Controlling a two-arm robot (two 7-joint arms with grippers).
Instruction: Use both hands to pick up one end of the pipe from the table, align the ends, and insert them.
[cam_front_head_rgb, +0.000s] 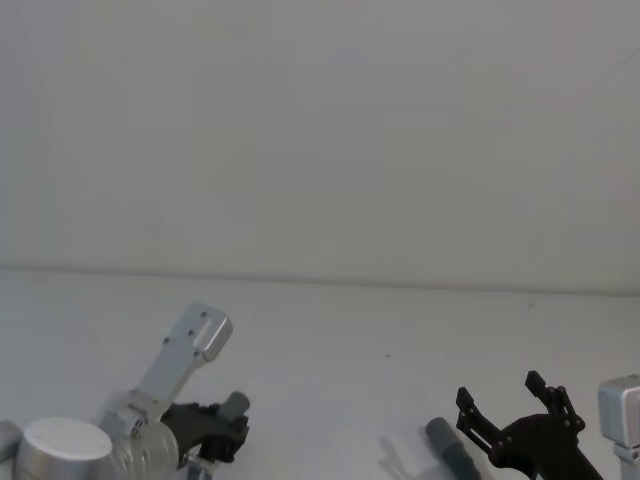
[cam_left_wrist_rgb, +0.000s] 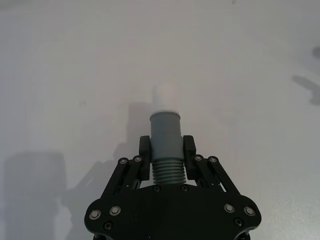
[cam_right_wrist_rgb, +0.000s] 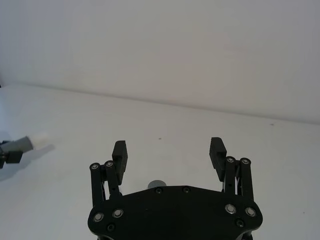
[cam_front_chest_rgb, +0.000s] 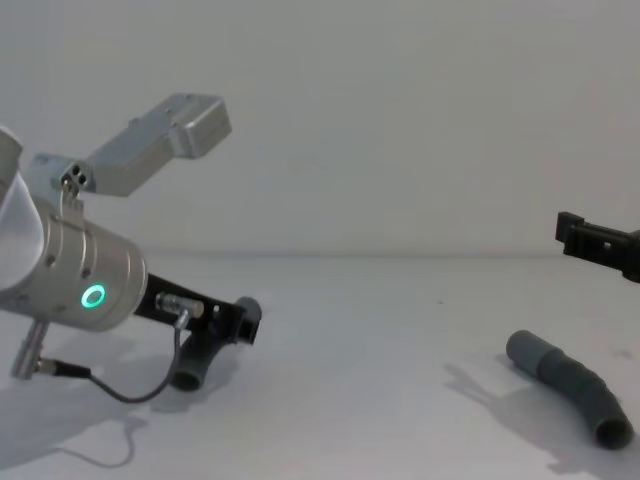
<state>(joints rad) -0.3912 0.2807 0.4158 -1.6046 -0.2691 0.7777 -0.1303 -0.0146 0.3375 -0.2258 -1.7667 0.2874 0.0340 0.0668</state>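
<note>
My left jaws (cam_left_wrist_rgb: 166, 145) are clamped on the short hose piece (cam_left_wrist_rgb: 165, 131), gripping where the smooth collar meets the ribs. Its white tip (cam_left_wrist_rgb: 164, 96) pokes straight out ahead of the fingers, clear of the surface (cam_front_chest_rgb: 380, 410). The longer hose piece (cam_front_chest_rgb: 572, 385) lies flat on that surface, and I place everything else from it. My right jaws (cam_right_wrist_rgb: 170, 152) hang above it and slightly to its right, spread wide and holding nothing. My left jaws and their load are well off to its left, raised. Its long axis runs in a gentle curve from the grey cuff (cam_front_chest_rgb: 527, 352), the end towards my left arm and farther from my body, back towards me and to the right. My right arm is clearly the nearer one. I judge the coming move to be a drop onto the hose just behind the cuff, with the fingers set across that axis, not along it. Once lifted, the cuff would have to face the white tip. I can read no lettering or brand on the hoses or jaws; the only mark is the green ring light (cam_front_chest_rgb: 93, 296) on my left wrist.
</note>
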